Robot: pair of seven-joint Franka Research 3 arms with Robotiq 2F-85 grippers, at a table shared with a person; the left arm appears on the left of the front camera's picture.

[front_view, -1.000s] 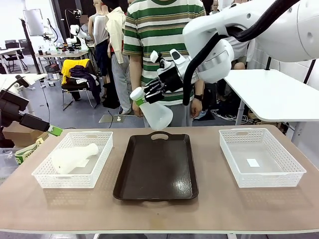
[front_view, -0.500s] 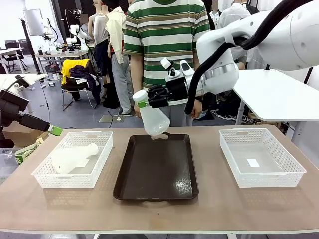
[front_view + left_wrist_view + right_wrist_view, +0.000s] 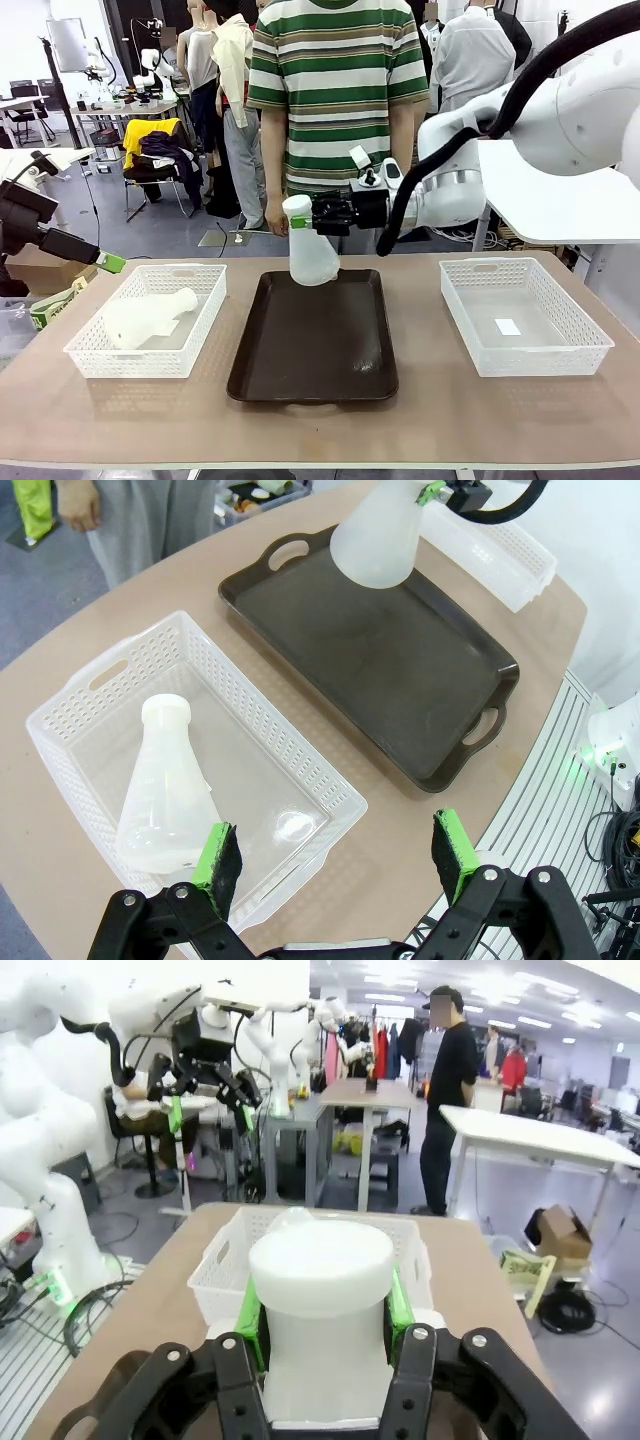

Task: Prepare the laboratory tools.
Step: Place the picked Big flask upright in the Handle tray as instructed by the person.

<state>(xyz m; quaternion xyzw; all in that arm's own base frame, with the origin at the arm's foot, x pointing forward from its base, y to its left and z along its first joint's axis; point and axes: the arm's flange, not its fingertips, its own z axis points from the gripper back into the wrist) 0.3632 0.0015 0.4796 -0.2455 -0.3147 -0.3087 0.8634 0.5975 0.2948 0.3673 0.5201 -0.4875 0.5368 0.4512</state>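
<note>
One frosted-white conical flask (image 3: pixel 313 255) stands upright over the far end of the dark brown tray (image 3: pixel 315 350). My right gripper (image 3: pixel 302 221) is shut on its neck from the right; I cannot tell whether the base touches the tray. In the right wrist view the green pads (image 3: pixel 250 1315) clamp the white neck (image 3: pixel 320 1300). A second flask (image 3: pixel 148 315) lies on its side in the left white mesh basket (image 3: pixel 95 360). My left gripper (image 3: pixel 335 852) hovers open above the table's left edge, near that lying flask (image 3: pixel 165 795), with nothing between its fingers.
An empty white mesh basket (image 3: pixel 525 350) with a small label sits at the right. A person in a striped shirt (image 3: pixel 335 90) stands at the far side behind the tray, arms hanging. Bare tabletop (image 3: pixel 420 425) runs along the front.
My right gripper has swung the held flask from tilted to upright and lowered it towards the tray's far end. The left arm and the basket flask have not moved.
</note>
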